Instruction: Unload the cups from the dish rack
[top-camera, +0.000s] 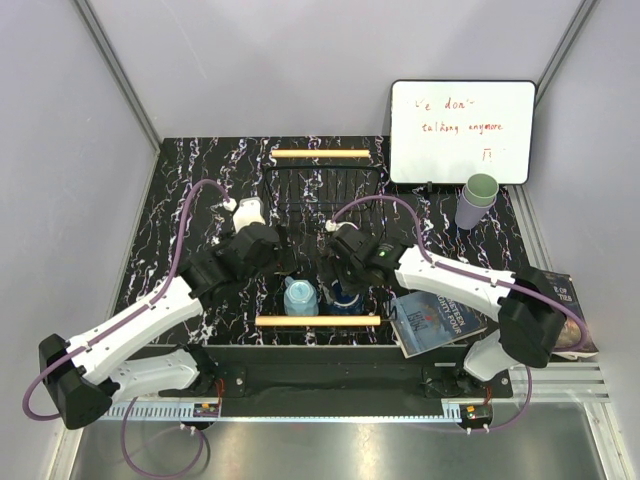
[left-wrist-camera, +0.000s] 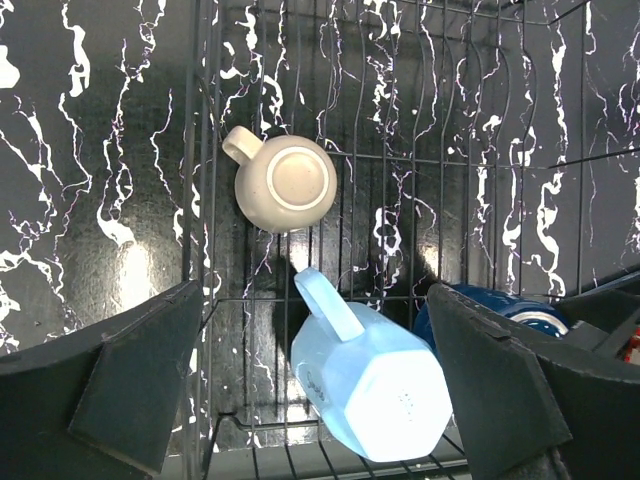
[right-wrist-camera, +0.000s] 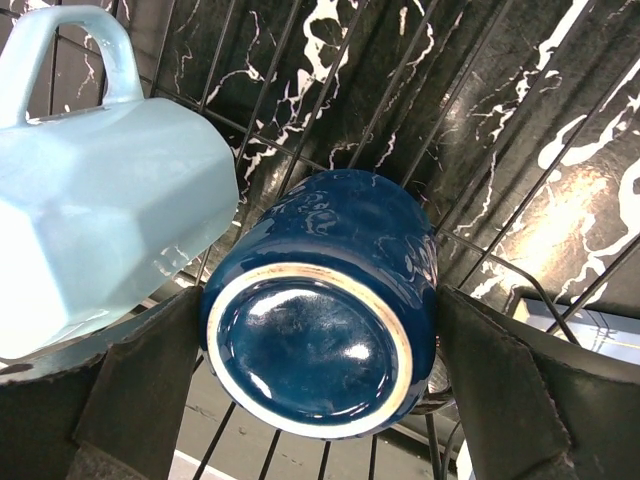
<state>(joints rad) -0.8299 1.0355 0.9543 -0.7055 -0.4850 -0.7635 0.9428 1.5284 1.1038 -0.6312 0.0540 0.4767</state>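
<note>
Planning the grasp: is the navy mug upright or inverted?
Inverted: the navy mug shows its base and foot ring to the right wrist camera.

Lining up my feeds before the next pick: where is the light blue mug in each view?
Top external: light blue mug low centre, just behind the near wooden handle.
Left wrist: bottom centre, its handle pointing up-left.
Right wrist: left edge, handle at the top.
Shared landmark: the dark navy mug right beside it in every view.

The black marbled table (top-camera: 170, 230) carries the dish rack (top-camera: 310, 195), a whiteboard (top-camera: 462, 132), two stacked tumblers (top-camera: 476, 202) and a book (top-camera: 435, 320) at its near-right corner
</note>
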